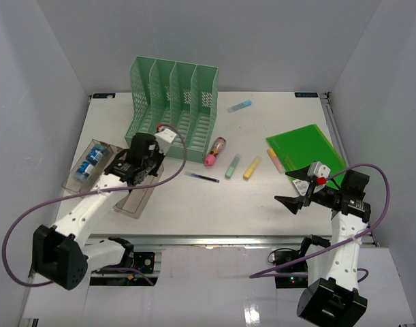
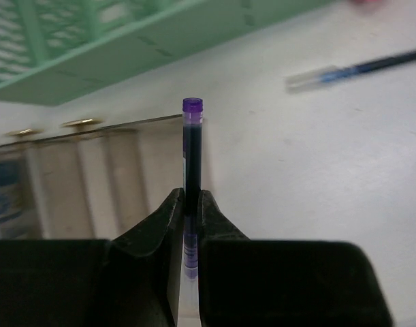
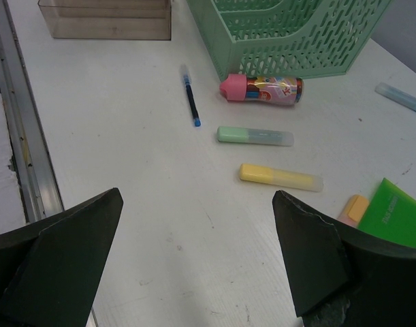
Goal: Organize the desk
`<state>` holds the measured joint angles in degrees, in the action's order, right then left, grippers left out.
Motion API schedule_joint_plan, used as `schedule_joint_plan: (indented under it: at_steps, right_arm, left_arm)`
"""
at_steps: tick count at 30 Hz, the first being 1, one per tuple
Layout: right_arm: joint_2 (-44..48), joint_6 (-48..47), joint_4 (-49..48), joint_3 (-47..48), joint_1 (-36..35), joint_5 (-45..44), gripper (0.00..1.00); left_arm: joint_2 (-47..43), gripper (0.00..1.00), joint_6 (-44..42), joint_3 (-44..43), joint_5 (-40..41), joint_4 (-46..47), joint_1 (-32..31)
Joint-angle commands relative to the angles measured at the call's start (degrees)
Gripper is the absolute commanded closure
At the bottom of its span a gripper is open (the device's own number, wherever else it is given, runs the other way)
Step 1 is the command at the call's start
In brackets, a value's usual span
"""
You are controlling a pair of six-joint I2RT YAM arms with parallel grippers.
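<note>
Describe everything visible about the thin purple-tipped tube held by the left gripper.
The tube is slim clear plastic, filled with dark ink, with a purple cap at its far end; it looks like an ink cartridge. It sticks straight out from the left gripper, whose fingers are shut on its lower part. Nothing else touches it. It hangs in the air near the edge of the clear tray.

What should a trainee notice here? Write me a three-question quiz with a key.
1. True or false: the right end effector is open and holds nothing.
2. The left end effector grips: A a thin purple-capped cartridge, B a stapler, C a pair of scissors.
3. Which lies nearer the file rack, the green highlighter or the yellow highlighter?
Key: 1 true; 2 A; 3 the green highlighter.
</note>
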<state>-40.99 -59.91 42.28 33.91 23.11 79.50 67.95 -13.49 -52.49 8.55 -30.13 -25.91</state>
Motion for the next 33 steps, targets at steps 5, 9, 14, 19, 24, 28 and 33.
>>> schedule_joint_plan:
  at_steps: [5,9,14,19,24,28,33]
  right_arm:
    - [0.1,1.6,-0.2,0.8,-0.2,2.2,0.02]
    - [0.6,2.1,-0.1,0.8,-0.2,3.0,0.02]
    - [1.5,2.7,-0.1,1.0,-0.2,3.3,0.02]
    - [1.8,3.1,0.0,1.1,-0.5,3.5,0.02]
    - [2.0,3.1,-0.1,1.1,-1.4,3.1,0.02]
    - [2.2,2.5,-0.1,1.0,-2.5,1.8,0.02]
    - [3.7,4.9,-3.6,-0.6,-7.4,-0.4,0.02]
  left_arm:
    - [-3.9,1.0,-20.0,4.9,0.9,18.2,17.0]
    - [3.3,1.0,-21.0,2.8,2.7,23.4,21.4]
    - [8.5,1.0,-24.4,4.5,7.9,29.2,22.7]
    - [11.2,1.0,-26.0,7.1,9.1,33.6,25.3]
    - [13.6,1.0,-24.9,7.9,8.8,33.3,25.8]
    - [13.4,0.83,-22.8,9.8,10.9,34.5,25.8]
    - [10.1,0.25,-19.1,9.0,11.1,34.1,25.8]
